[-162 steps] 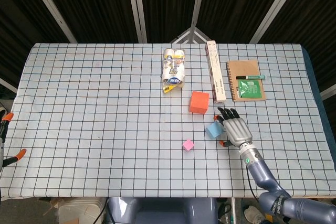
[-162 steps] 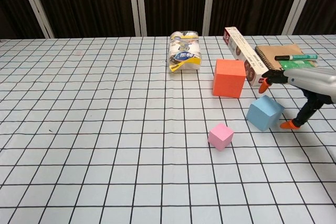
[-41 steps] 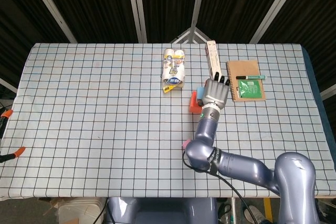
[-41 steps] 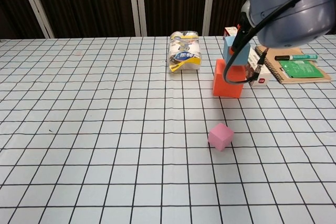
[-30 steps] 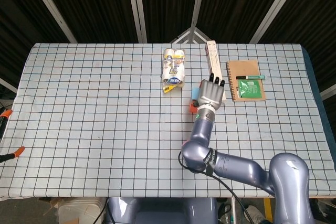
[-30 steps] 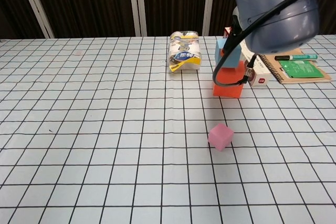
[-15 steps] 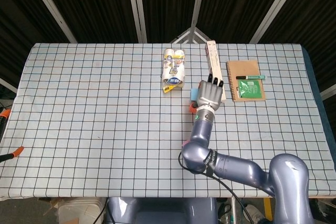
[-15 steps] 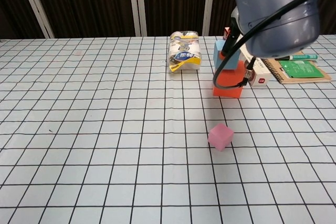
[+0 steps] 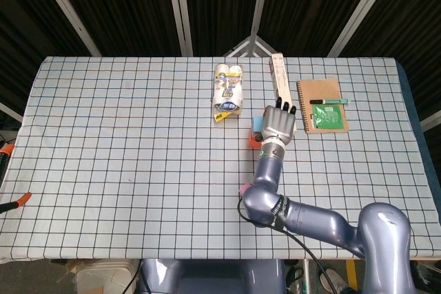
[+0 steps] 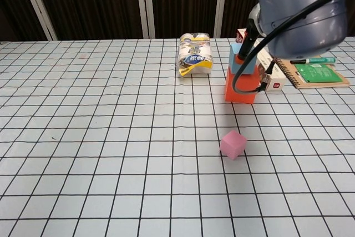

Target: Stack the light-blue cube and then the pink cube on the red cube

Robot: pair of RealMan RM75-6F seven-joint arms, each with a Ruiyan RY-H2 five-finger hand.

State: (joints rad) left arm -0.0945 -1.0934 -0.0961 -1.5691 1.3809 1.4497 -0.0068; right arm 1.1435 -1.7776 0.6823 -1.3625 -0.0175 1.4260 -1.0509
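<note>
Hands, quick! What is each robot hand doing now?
Right hand: over the blue cube on the red cube; grip cannot be told.
Left hand: open and idle, away from the cubes.

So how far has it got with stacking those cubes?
About halfway. The light-blue cube sits on top of the red cube, with the right hand over it; whether it is released, I cannot tell. The pink cube lies on the table, yet to be stacked.
</note>
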